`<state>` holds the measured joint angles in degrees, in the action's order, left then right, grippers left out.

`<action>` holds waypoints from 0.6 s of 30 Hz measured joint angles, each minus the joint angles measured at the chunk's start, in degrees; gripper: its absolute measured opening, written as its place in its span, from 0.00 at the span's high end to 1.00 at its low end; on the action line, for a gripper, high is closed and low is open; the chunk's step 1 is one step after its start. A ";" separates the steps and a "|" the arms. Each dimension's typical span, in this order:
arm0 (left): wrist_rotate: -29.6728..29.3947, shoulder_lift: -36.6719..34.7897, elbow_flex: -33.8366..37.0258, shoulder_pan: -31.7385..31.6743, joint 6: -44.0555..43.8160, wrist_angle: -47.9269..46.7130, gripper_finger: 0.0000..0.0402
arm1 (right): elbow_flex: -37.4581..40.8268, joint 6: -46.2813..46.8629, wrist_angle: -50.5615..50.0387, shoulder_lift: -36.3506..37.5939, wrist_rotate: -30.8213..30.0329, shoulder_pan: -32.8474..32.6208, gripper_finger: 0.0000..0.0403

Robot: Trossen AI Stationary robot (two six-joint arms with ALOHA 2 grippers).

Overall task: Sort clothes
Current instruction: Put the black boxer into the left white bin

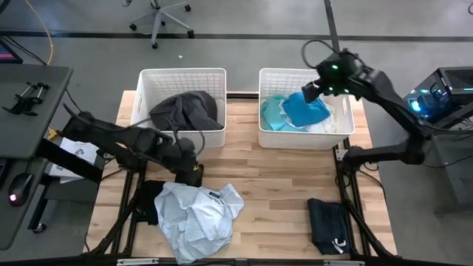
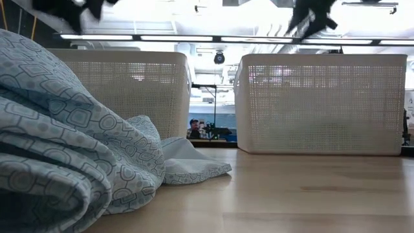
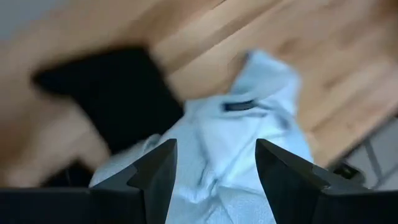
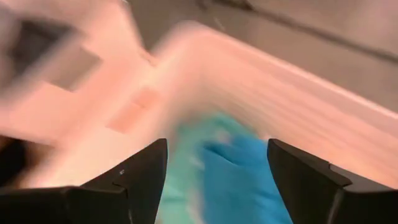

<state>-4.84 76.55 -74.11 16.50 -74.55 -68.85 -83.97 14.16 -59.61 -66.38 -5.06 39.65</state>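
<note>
A pale blue patterned shirt (image 1: 199, 213) lies crumpled on the table near the front; it also shows in the low view (image 2: 71, 162). A black garment (image 1: 150, 199) lies at its left and a dark navy one (image 1: 327, 224) at the front right. A charcoal garment (image 1: 185, 109) fills the left basket (image 1: 148, 77). Teal (image 1: 272, 111), bright blue (image 1: 307, 111) and white (image 1: 332, 122) garments lie in the right basket (image 1: 347, 129). My left gripper (image 1: 194, 174) is open above the shirt's far edge (image 3: 214, 155). My right gripper (image 1: 310, 91) is open above the right basket's garments (image 4: 217, 152).
The two white slatted baskets stand side by side at the table's far edge. Bare wood (image 1: 281, 192) lies between the shirt and the navy garment. A desk with a mouse (image 1: 16, 188) stands left of the table, and an office chair (image 1: 159, 18) beyond it.
</note>
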 joint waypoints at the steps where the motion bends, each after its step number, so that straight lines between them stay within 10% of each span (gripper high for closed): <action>1: 0.02 0.00 1.98 0.67 -3.52 0.03 0.49 | -0.15 0.85 1.74 1.58 0.18 -2.08 0.35; 9: -6.90 0.11 20.64 5.44 -24.36 11.58 0.49 | 1.55 5.33 7.96 10.25 -1.27 -16.59 0.35; 18: -11.80 2.15 39.60 2.52 -28.56 34.47 0.49 | 1.64 5.09 7.97 11.10 -3.50 -21.85 0.35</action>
<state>-16.64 78.71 -34.51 19.03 -103.10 -34.38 -82.32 19.25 -51.64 -55.27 -8.56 17.80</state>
